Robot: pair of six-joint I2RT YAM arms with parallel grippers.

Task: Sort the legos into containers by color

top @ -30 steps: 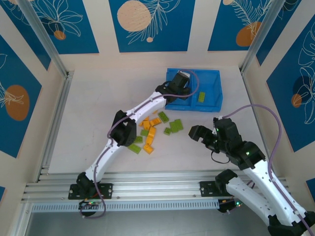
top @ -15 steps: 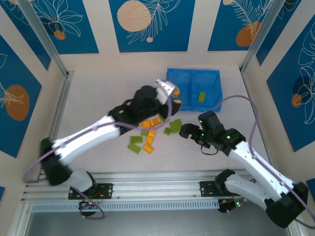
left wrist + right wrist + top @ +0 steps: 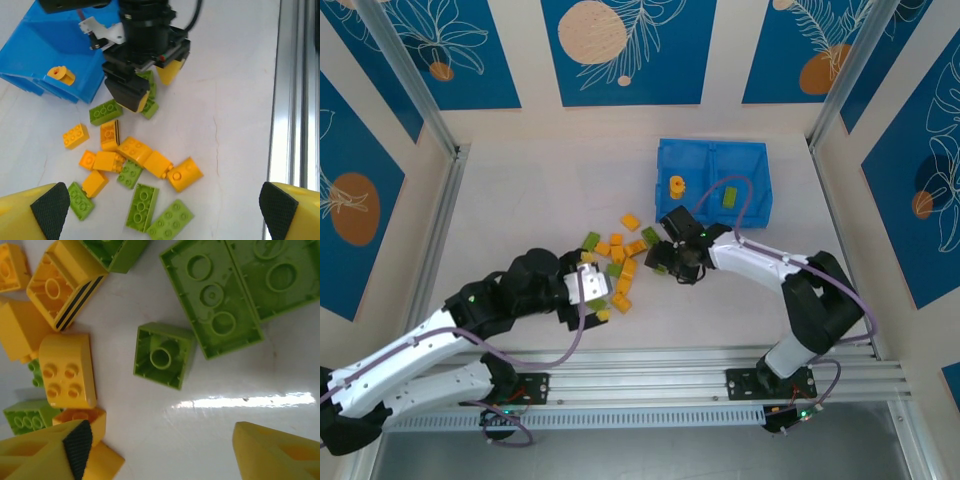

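Observation:
The legos [image 3: 617, 262], orange-yellow and lime green, lie scattered in the middle of the table. The blue bin [image 3: 752, 165] stands behind them; its left container holds one orange piece [image 3: 676, 185] and its right one a green brick [image 3: 728, 197]. My left gripper [image 3: 597, 297] hovers open at the pile's near left edge, above two green bricks [image 3: 160, 212] and orange ones [image 3: 134, 150]. My right gripper [image 3: 661, 258] is low over the pile's right side, open and holding nothing. A small upturned green brick [image 3: 164, 355] lies just ahead of its fingertips [image 3: 272, 450].
In the left wrist view the right gripper's black body [image 3: 145, 55] hangs over the far bricks, next to the bin's [image 3: 35, 50] front wall. Aluminium rails [image 3: 640, 375] run along the near edge. Bare table lies left of the pile and right of the bin.
My left arm has pulled back from the bin to the pile's near side and opened, leaving the orange piece in the left compartment. My right arm swung left onto the pile, jaws narrowing.

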